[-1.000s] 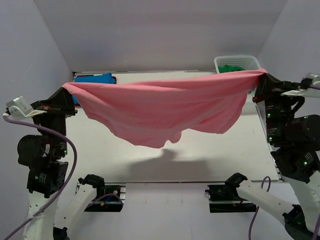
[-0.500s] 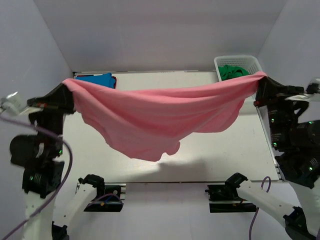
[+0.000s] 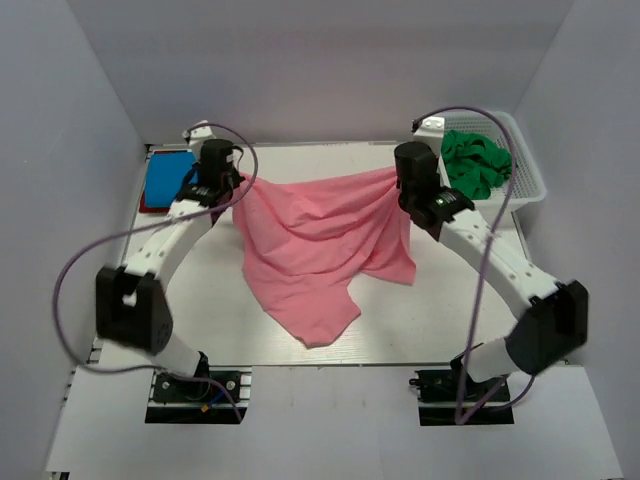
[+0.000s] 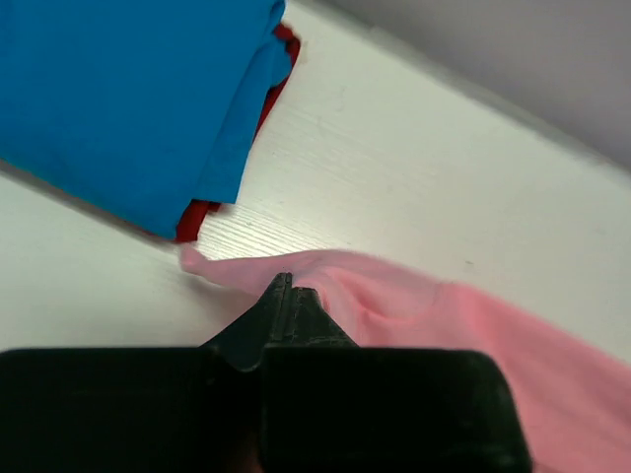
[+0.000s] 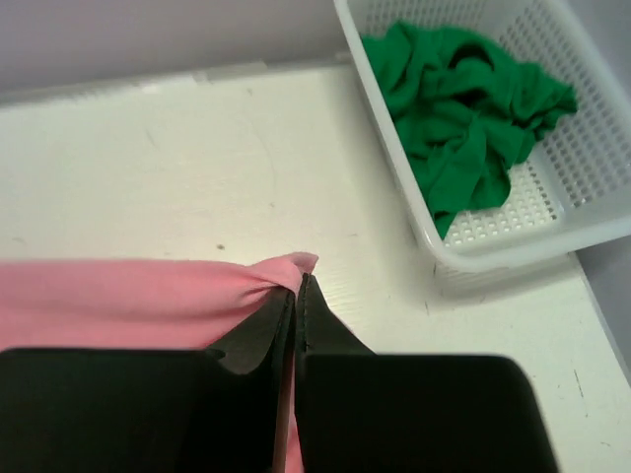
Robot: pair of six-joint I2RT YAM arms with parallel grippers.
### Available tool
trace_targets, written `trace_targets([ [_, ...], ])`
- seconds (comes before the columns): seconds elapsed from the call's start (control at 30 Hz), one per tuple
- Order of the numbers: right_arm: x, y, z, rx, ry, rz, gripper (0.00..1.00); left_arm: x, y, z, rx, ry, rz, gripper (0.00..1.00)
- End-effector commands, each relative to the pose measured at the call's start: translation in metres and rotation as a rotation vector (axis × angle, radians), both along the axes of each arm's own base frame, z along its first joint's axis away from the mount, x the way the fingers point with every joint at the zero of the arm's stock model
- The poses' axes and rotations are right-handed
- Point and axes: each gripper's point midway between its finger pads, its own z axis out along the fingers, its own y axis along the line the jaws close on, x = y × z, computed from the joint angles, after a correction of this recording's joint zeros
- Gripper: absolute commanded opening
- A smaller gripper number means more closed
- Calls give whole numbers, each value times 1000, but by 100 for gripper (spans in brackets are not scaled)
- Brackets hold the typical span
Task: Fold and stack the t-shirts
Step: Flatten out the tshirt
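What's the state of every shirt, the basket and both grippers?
pink t-shirt: unfolded, pinched at two corners, lower part draped on table.
blue t-shirt: folded, lying on red t-shirt.
green t-shirts: crumpled in basket.
left gripper: shut on pink t-shirt.
right gripper: shut on pink t-shirt.

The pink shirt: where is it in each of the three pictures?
Top external: pink shirt in the centre, trailing toward the near edge.
Left wrist: lower right.
Right wrist: lower left.
Shared landmark: the white table beneath it in all three.
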Motion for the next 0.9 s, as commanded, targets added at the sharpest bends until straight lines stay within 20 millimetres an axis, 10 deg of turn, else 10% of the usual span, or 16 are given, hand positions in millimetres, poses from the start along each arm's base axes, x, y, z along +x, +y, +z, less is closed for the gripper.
trace_targets([
  [0.0, 37, -12, -20, 70, 9, -58, 0, 37, 6, -21, 34, 38, 62, 0],
  [0.2, 119, -13, -88, 26, 138, -17, 0, 103, -5, -63, 39, 89, 48, 0],
  [0.23, 137, -17, -65, 45, 86, -19, 0, 112, -7, -88, 49, 129, 48, 0],
  [0.3, 161, -17, -111, 7, 164, 10, 0, 132, -6, -85, 49, 102, 53, 0],
  [0.4, 202, -18, -100, -44, 79, 23, 5, 159, -13, -102, 44, 106, 42, 1],
  [0.5, 239, -20, -99, -69, 32, 52, 30, 177, -19, -104, 50, 106, 28, 59],
  [0.53, 244, -20, -114, -73, 78, 60, 50, 178, -21, -104, 47, 119, 16, 99],
  [0.57, 248, -17, -101, -66, 62, 76, 90, 177, -22, -95, 52, 125, 3, 100],
  [0.87, 144, 22, -60, 153, 189, 322, 90, 97, -29, -40, 72, 174, -111, 100],
])
